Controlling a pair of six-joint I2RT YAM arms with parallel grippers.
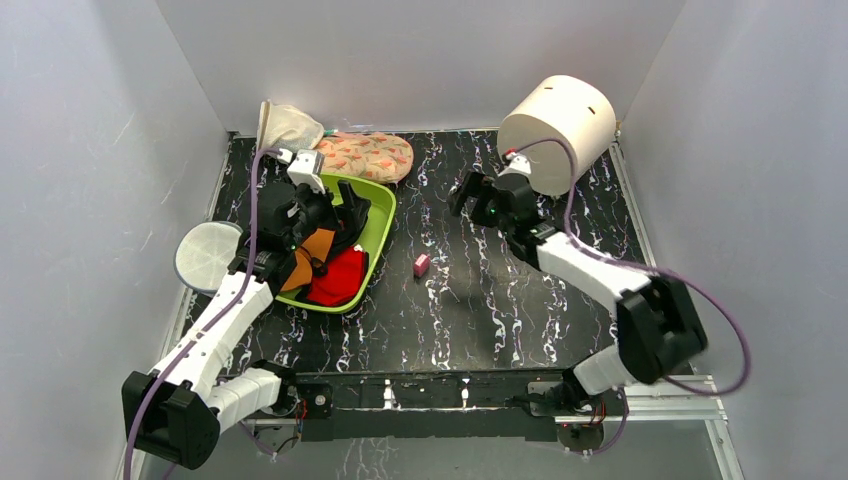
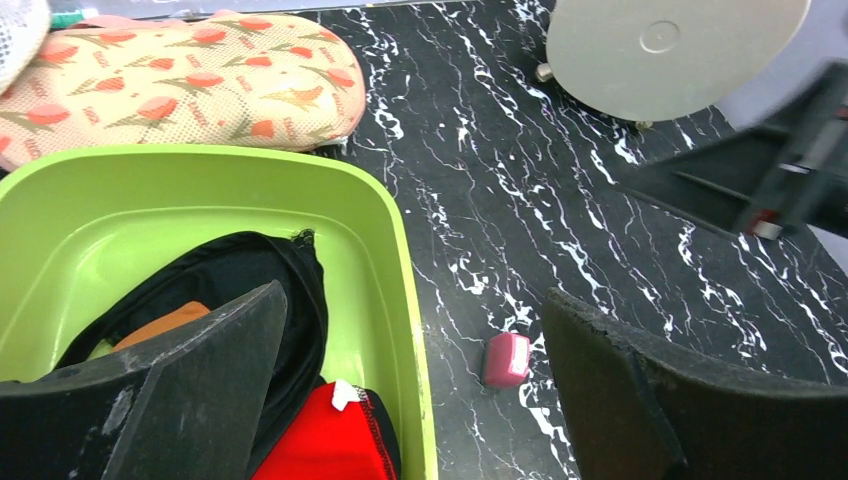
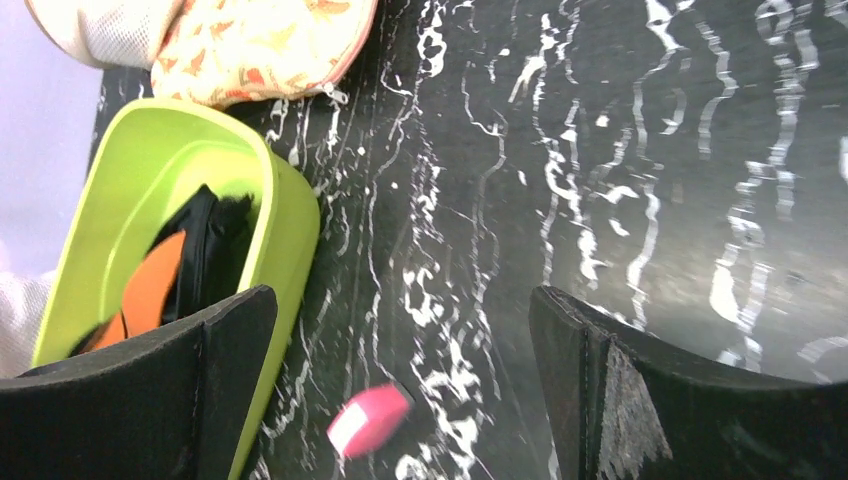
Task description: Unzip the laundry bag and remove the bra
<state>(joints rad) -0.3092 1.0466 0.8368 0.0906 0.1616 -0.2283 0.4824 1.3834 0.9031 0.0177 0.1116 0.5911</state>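
The laundry bag (image 1: 208, 254), a round white mesh dome with a dark rim, lies at the table's left edge, beside the left arm. No bra shows in any view. My left gripper (image 1: 338, 226) hangs open over the green tub (image 1: 382, 222). In the left wrist view the left gripper (image 2: 415, 300) straddles the tub's right rim (image 2: 405, 270), with nothing between its fingers. My right gripper (image 1: 468, 200) is open above the table's middle back, far from the bag. In the right wrist view the right gripper (image 3: 402, 300) has the table and the pink block before it.
The green tub holds black, orange and red clothes (image 1: 336, 276). A small pink block (image 1: 421, 264) lies right of the tub. At the back are a cream mesh pouch (image 1: 285, 126) and a tulip-print pouch (image 1: 368, 156). A big white cylinder (image 1: 557, 125) stands back right.
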